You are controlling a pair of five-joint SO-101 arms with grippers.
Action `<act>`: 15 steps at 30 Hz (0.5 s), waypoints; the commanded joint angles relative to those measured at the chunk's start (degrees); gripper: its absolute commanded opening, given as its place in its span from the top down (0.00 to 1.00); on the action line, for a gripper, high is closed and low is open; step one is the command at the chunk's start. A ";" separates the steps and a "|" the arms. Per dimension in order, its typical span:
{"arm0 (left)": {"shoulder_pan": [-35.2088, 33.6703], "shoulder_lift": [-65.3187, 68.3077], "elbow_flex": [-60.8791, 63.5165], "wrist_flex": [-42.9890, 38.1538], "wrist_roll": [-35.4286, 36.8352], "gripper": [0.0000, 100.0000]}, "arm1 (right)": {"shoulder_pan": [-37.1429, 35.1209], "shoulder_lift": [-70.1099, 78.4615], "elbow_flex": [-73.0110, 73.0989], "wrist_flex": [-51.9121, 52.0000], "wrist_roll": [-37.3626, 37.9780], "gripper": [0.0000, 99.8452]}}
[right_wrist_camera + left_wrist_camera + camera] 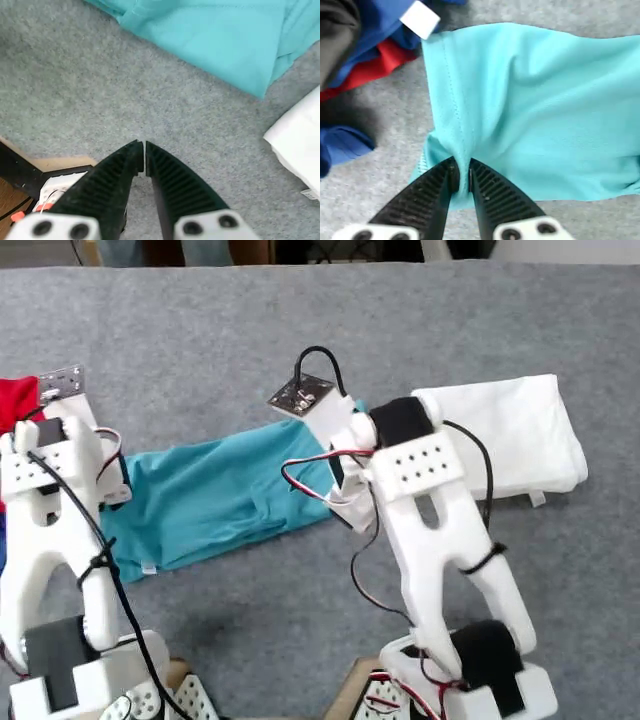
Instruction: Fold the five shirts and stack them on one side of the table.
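The left gripper [461, 172] has its jaws clamped on a bunched hem of the teal cotton shirt [535, 115]. From the pinch the shirt stretches away as a long, softly wrinkled band on the grey felt table [200, 330]. Beside those jaws lies a heap of red cloth [375, 67] and blue cloth [345, 145]. The right gripper [144, 150] has its jaws together on nothing, over bare felt. The teal shirt's far end lies just beyond them, and the folded white shirt [300, 145] lies to one side.
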 commanded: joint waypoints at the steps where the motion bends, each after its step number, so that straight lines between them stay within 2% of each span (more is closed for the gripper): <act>1: 1.01 -2.11 1.36 0.09 2.20 0.95 | -0.62 -4.18 -0.13 0.53 -0.18 0.99; 6: -2.15 0.18 5.49 -2.46 4.84 0.78 | -0.70 -2.59 1.45 0.18 -0.09 0.98; 11: -9.89 2.55 7.16 -8.00 4.75 0.78 | 0.26 2.59 2.15 -4.92 -0.53 0.98; 15: -12.79 3.16 5.76 -9.49 4.57 0.78 | -0.18 7.16 1.98 -11.16 -0.70 0.98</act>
